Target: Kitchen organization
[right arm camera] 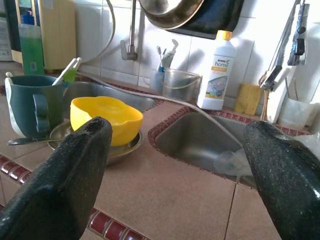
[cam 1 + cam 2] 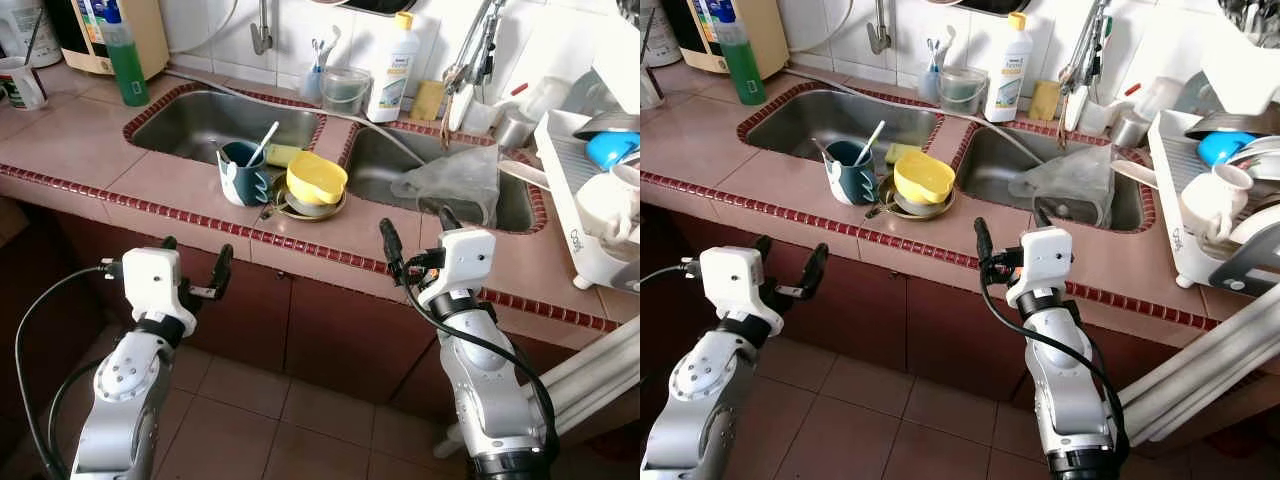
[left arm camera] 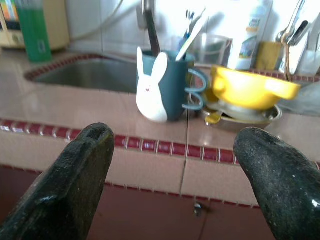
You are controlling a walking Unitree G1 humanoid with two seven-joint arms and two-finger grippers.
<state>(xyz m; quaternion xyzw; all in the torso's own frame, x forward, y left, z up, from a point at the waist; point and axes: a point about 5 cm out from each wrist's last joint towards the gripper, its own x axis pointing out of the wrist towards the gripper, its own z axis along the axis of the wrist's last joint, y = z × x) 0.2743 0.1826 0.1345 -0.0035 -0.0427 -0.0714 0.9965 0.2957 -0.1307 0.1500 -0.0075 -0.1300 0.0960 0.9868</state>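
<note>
A teal mug point(image 2: 243, 172) with a white rabbit on its side holds a spoon and stands on the pink tiled counter point(image 2: 150, 185) in front of the left sink basin. Right beside it, a yellow bowl point(image 2: 316, 177) rests tilted on a metal plate point(image 2: 310, 208). My left gripper point(image 2: 195, 257) is open, above and in front of the counter edge, facing the mug point(image 3: 167, 85). The right gripper point(image 2: 418, 232) is open too, above counter height, right of the bowl point(image 1: 106, 116). Neither holds anything.
Left basin point(image 2: 215, 120) and right basin point(image 2: 430, 165) lie behind the dishes; a clear plastic bag point(image 2: 450, 180) lies in the right one. A green bottle point(image 2: 125, 60), a white detergent bottle point(image 2: 392, 70) and a loaded dish rack point(image 2: 590, 190) line the back and right.
</note>
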